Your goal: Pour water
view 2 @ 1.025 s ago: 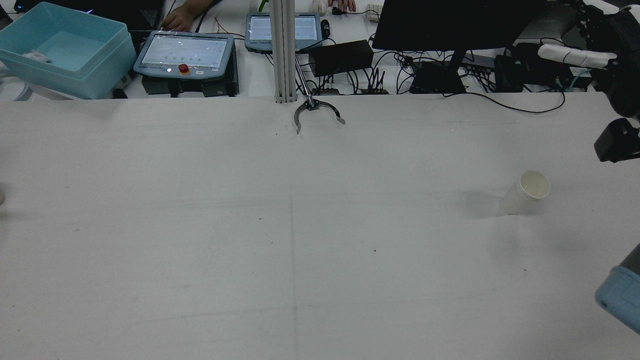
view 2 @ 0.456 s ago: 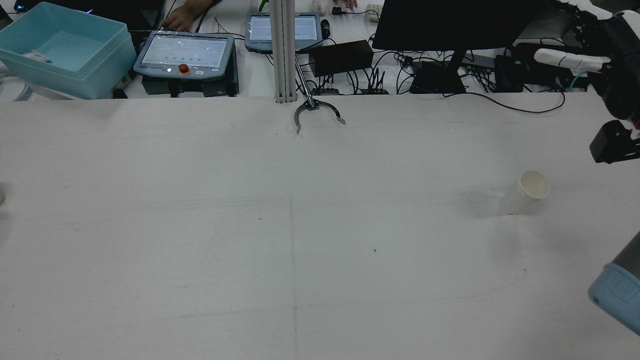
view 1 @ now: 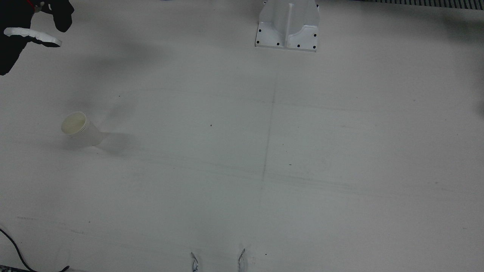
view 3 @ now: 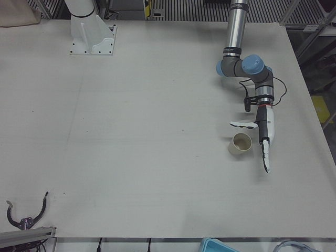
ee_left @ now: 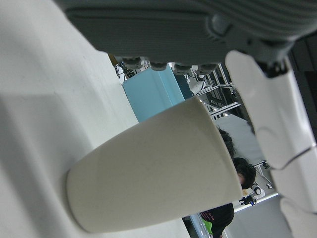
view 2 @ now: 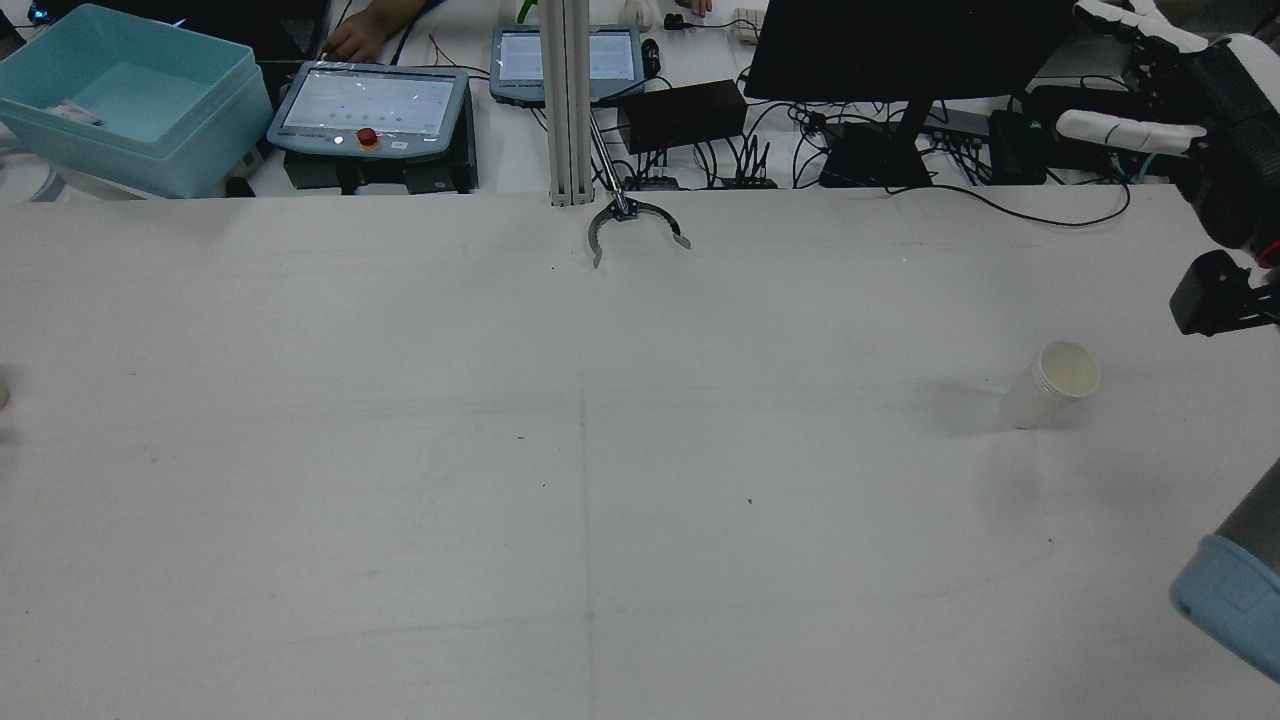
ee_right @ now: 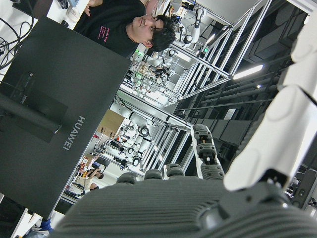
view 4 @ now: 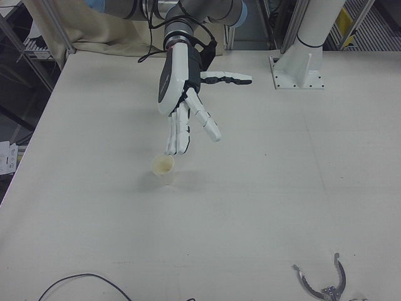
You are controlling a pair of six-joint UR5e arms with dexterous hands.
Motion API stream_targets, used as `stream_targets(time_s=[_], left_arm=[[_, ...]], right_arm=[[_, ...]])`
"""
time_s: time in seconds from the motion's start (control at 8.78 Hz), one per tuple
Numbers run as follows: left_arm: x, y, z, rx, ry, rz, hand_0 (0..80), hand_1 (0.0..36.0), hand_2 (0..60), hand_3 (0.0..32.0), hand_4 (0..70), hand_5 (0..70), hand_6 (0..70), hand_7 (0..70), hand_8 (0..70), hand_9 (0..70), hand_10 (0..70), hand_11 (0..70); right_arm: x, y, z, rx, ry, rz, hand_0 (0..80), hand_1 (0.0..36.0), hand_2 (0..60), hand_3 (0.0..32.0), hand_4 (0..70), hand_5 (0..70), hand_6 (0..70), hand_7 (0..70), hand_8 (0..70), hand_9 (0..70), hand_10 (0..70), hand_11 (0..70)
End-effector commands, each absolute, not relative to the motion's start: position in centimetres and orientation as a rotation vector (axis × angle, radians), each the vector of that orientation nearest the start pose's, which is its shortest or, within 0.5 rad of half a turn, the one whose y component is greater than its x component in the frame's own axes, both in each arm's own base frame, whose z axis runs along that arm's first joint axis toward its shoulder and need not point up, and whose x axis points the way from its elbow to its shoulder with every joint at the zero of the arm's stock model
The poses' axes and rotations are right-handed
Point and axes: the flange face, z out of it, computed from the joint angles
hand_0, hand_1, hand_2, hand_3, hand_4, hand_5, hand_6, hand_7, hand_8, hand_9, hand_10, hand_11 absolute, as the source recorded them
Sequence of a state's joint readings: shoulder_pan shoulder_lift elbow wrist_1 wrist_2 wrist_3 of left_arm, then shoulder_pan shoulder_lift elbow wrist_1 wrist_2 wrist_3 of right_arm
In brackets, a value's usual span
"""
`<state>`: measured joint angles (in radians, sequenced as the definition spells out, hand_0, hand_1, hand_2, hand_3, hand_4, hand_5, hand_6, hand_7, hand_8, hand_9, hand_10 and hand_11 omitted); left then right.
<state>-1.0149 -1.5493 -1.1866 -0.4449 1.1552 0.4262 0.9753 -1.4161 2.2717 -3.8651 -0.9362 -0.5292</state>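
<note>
Two paper cups stand upright on the white table. One cup [view 2: 1050, 385] [view 1: 79, 128] [view 4: 164, 168] is on the right arm's side. My right hand [view 4: 185, 94] [view 2: 1190, 90] hangs above and behind it, open, fingers spread, holding nothing. The other cup [view 3: 241, 144] fills the left hand view [ee_left: 153, 173]. My left hand [view 3: 264, 134] is right beside that cup with its fingers [ee_left: 270, 99] stretched out straight, open and not wrapped around it. I cannot tell whether palm and cup touch.
A metal claw tool [view 2: 635, 225] lies at the table's far edge by a post. Beyond the edge are a teal bin [view 2: 130, 100], teach pendants [view 2: 370, 105], a monitor [view 2: 910, 50], cables and a person's hand [view 2: 360, 35]. An arm pedestal [view 1: 288, 24] is bolted down.
In the rear view my right hand has drifted slightly left, and the arm's blue joint at the lower right has crept left. The cup beneath it has not moved.
</note>
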Motion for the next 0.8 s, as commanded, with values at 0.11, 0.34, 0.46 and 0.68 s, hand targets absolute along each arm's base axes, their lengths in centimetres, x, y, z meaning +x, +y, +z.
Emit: stream_targets(time_s=[0.11, 0.34, 0.46, 0.68], left_arm=[[10.2, -47.6, 83.7, 0.323, 2.011, -1.807, 48.2, 12.7, 0.0, 3.8, 2.1, 0.0, 0.0, 1.1, 0.0, 0.4, 0.4, 2.2], [10.5, -48.1, 83.3, 0.36, 2.012, -1.769, 47.9, 13.0, 0.0, 2.4, 2.0, 0.0, 0.0, 1.6, 0.0, 0.4, 0.7, 2.6], [10.4, -48.0, 83.7, 0.363, 2.001, -1.774, 48.0, 13.1, 0.0, 3.0, 2.0, 0.0, 0.0, 1.9, 0.0, 0.4, 0.6, 2.5], [10.5, -47.6, 84.5, 0.361, 1.981, -1.78, 47.5, 12.5, 0.0, 2.2, 2.1, 0.0, 0.0, 1.8, 0.0, 0.2, 0.7, 2.6]], right_arm=[[-7.7, -45.5, 38.0, -0.633, 2.477, -2.274, 43.1, 9.8, 9.0, 0.0, 7.5, 5.8, 3.4, 3.7, 0.0, 0.2, 0.0, 0.2], [-7.5, -45.6, 38.0, -0.637, 2.471, -2.274, 43.0, 9.7, 9.2, 0.0, 7.9, 6.0, 3.7, 4.1, 0.0, 0.4, 0.0, 0.2], [-7.4, -45.6, 37.8, -0.63, 2.471, -2.266, 43.2, 9.8, 9.4, 0.0, 8.1, 6.1, 3.8, 4.5, 0.0, 0.5, 0.0, 0.1], [-7.5, -45.7, 37.8, -0.627, 2.471, -2.264, 43.3, 9.8, 9.2, 0.0, 8.2, 6.2, 3.8, 4.6, 0.0, 0.4, 0.0, 0.1]])
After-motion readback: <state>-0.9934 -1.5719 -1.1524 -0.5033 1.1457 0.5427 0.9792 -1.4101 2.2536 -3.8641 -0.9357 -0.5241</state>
